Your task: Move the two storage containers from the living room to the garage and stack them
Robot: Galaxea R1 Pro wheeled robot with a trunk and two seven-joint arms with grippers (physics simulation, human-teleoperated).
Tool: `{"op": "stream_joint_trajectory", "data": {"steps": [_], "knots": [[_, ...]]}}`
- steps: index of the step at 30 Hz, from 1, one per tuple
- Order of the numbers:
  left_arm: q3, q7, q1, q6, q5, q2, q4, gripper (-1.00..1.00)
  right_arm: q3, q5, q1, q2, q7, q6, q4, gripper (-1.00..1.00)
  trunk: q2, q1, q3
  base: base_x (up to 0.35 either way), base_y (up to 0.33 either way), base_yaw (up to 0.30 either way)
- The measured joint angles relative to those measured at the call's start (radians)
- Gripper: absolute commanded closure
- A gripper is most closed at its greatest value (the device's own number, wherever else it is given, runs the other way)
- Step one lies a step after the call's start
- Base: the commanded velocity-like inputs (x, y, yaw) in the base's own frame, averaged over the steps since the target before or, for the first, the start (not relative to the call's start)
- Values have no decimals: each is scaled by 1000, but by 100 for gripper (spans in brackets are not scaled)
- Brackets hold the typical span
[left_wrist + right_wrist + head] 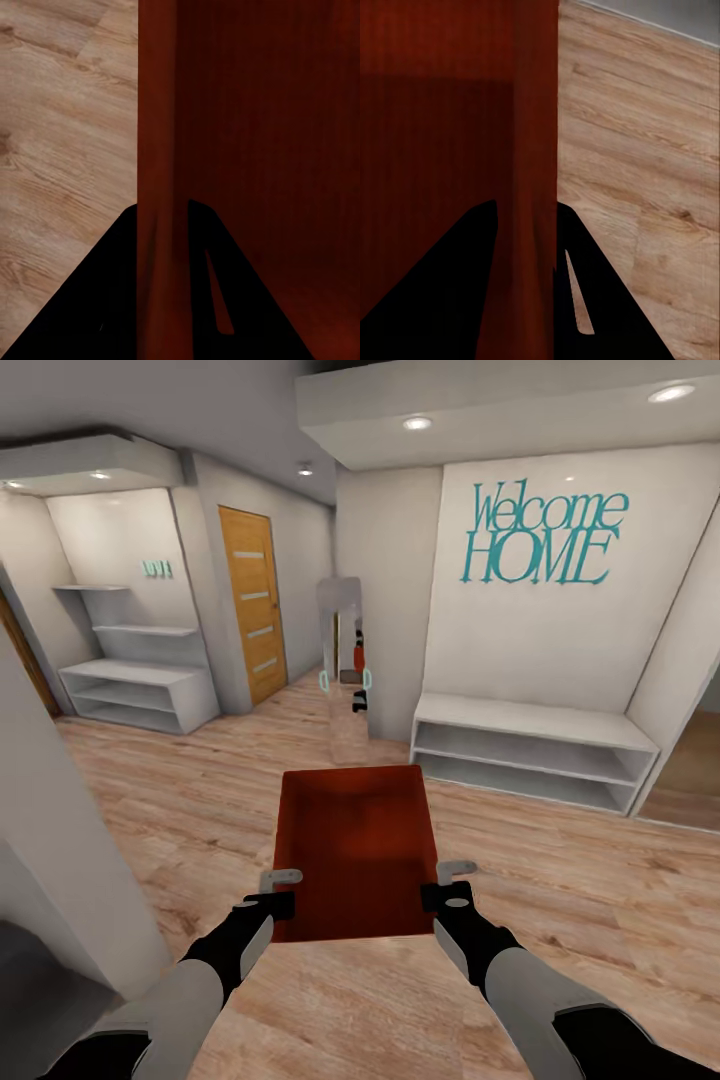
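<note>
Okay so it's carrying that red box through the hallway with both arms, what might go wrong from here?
1. Each end effector, left and right, pinches only a thin side wall of the storage container; if the arms drift apart or together, it may slip or twist.
2. The standing mirror is straight ahead, so driving forward risks a bump.
3. The container hides the wood floor beneath it.

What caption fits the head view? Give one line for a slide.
Both grippers, left and right, carry a red-orange storage container across a wood-floored entry hall.
</note>
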Motion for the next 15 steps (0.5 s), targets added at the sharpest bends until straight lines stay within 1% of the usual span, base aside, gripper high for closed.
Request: {"op": "stream_joint_trajectory", "data": {"steps": [2, 5, 15], "knots": [[0, 0, 0, 0, 0, 0, 0, 100, 0, 0, 0, 0, 0, 0, 0, 100, 0, 0, 0, 322, 0, 141], [0, 0, 0, 0, 1, 0, 0, 100, -1, 1, 0, 0, 0, 0, 0, 100, 0, 0, 0, 322, 0, 63], [0, 0, 0, 0, 0, 0, 0, 100, 0, 0, 0, 0, 0, 0, 0, 100, 0, 0, 0, 322, 0, 6]]}}
